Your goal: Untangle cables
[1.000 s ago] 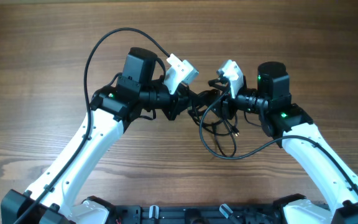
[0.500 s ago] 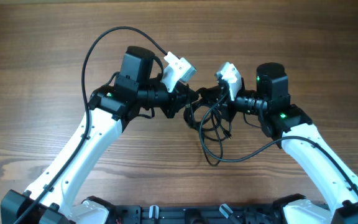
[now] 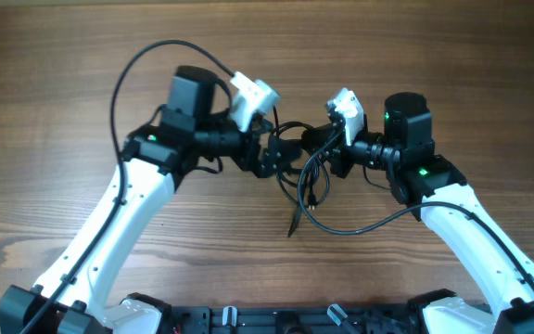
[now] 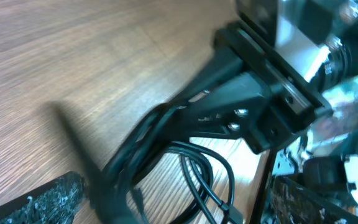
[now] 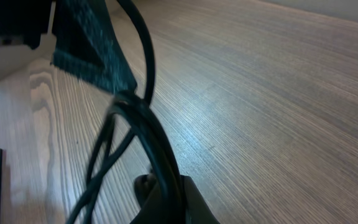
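Observation:
The cables are a tangle of thin black loops hanging between my two grippers above the middle of the wooden table, with one loose end pointing down toward the near edge. My right gripper is shut on several strands; in the right wrist view the cables rise straight out of its closed fingers. My left gripper is just to the left, open. In the left wrist view its fingers are wide apart, with cable loops blurred between them and apart from both.
The wooden table stretches out on all sides. Thick black arm cables arc over the left arm and under the right arm. A black rail runs along the near edge.
My left gripper has let go of the cables, opened wide and drawn back to the left. My right gripper has shut on the bundle, and the hanging loops have swung left.

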### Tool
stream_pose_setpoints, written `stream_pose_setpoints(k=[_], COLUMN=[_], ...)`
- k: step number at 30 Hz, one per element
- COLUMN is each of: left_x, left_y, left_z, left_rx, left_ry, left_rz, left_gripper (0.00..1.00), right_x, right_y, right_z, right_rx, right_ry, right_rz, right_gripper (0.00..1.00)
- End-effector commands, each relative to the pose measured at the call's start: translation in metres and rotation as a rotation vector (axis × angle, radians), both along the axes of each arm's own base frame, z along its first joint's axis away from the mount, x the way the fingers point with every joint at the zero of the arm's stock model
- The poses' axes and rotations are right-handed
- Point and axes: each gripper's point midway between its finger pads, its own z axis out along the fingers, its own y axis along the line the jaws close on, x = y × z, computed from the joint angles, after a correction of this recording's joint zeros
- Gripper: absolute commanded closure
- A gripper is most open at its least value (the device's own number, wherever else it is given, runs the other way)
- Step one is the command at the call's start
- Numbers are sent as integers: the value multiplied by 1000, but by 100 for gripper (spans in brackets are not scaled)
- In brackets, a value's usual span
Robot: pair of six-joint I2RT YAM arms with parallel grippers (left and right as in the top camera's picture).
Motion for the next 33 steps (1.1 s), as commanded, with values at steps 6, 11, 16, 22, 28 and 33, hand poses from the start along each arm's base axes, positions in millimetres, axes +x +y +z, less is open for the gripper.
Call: stream_pose_setpoints(k=[6, 11, 16, 22, 28, 33], left_x=[13, 21, 27, 51, 65, 56], left_y=[39, 49, 56, 70, 88, 90], left_z=[28, 27, 22, 25, 56, 42], left_rx=[-127, -122, -84, -70, -219, -170], left_ry=[28, 32, 20, -3, -13, -4], left_rz=[82, 124, 167, 293, 329, 297], left_gripper=[0, 0, 0, 0, 0, 0], right_x=[-1, -21, -39, -53, -62, -68], right_y=[5, 19, 26, 28, 28, 29], right_z=[15, 38, 54, 60, 64, 68], right_rx=[40, 124, 192, 228, 252, 270], right_ry=[-107, -217, -284, -319, -340, -382], right_rz=[95, 268, 399, 485, 540, 584], right_gripper=[96, 96, 96, 96, 96, 96])
